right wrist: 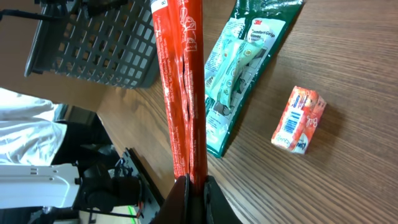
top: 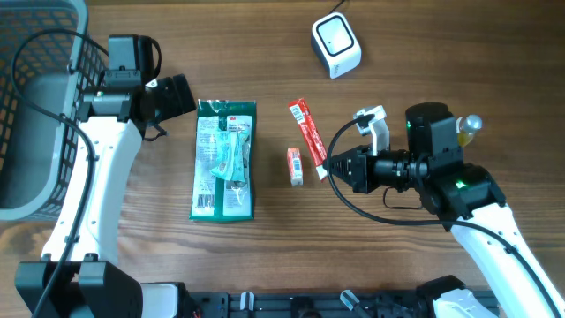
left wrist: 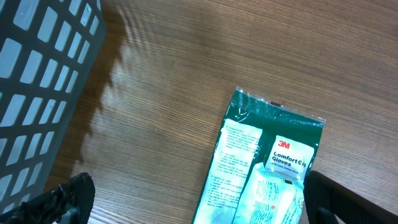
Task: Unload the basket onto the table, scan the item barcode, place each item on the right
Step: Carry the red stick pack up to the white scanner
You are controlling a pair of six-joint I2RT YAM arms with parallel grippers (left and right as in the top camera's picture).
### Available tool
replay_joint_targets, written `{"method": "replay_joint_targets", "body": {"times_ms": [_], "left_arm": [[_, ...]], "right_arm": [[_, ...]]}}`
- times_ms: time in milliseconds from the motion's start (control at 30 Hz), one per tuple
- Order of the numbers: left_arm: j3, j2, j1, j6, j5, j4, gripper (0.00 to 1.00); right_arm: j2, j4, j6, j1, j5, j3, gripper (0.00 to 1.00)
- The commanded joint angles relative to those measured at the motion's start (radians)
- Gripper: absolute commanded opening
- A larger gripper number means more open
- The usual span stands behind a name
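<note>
A long red stick packet (top: 305,131) is held at its lower end by my right gripper (top: 328,167), which is shut on it. In the right wrist view the red packet (right wrist: 183,81) rises straight up from the closed fingertips of that gripper (right wrist: 191,182). The white barcode scanner (top: 336,44) stands at the back of the table, above and right of the packet and apart from it. My left gripper (top: 181,93) is open, just off the upper left corner of a green glove package (top: 225,159). The left wrist view has its black fingers (left wrist: 68,196) wide apart and nothing gripped.
A small orange-and-white box (top: 297,166) lies just left of the right gripper, also seen as the box (right wrist: 298,119). The glove package (left wrist: 261,168) lies flat on the wood. A grey mesh basket (top: 35,106) fills the far left, its wall (left wrist: 43,93) close by.
</note>
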Motion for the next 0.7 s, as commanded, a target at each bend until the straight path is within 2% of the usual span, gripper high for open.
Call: {"method": "replay_joint_targets", "body": {"times_ms": [0,100,233,367,500,667], "left_arm": [[0.005,0.002,0.006,-0.009,-0.005,0.002,1.0],[0.005,0.002,0.006,-0.009,-0.005,0.002,1.0],[0.005,0.002,0.006,-0.009,-0.005,0.002,1.0],[0.005,0.002,0.006,-0.009,-0.005,0.002,1.0],[0.005,0.002,0.006,-0.009,-0.005,0.003,1.0],[0.005,0.002,0.006,-0.009,-0.005,0.002,1.0]], "right_arm": [[-0.003,-0.02,0.055,-0.002,0.003,0.058,0.04],[0.023,-0.111,0.043,-0.002,0.049,0.145,0.04],[0.127,-0.351,-0.055,-0.002,0.232,0.385,0.04],[0.256,-0.487,-0.138,-0.002,0.376,0.597,0.04],[0.371,-0.46,-0.243,-0.002,0.57,0.69,0.04],[0.471,-0.312,-0.251,-0.002,0.899,0.69,0.04]]}}
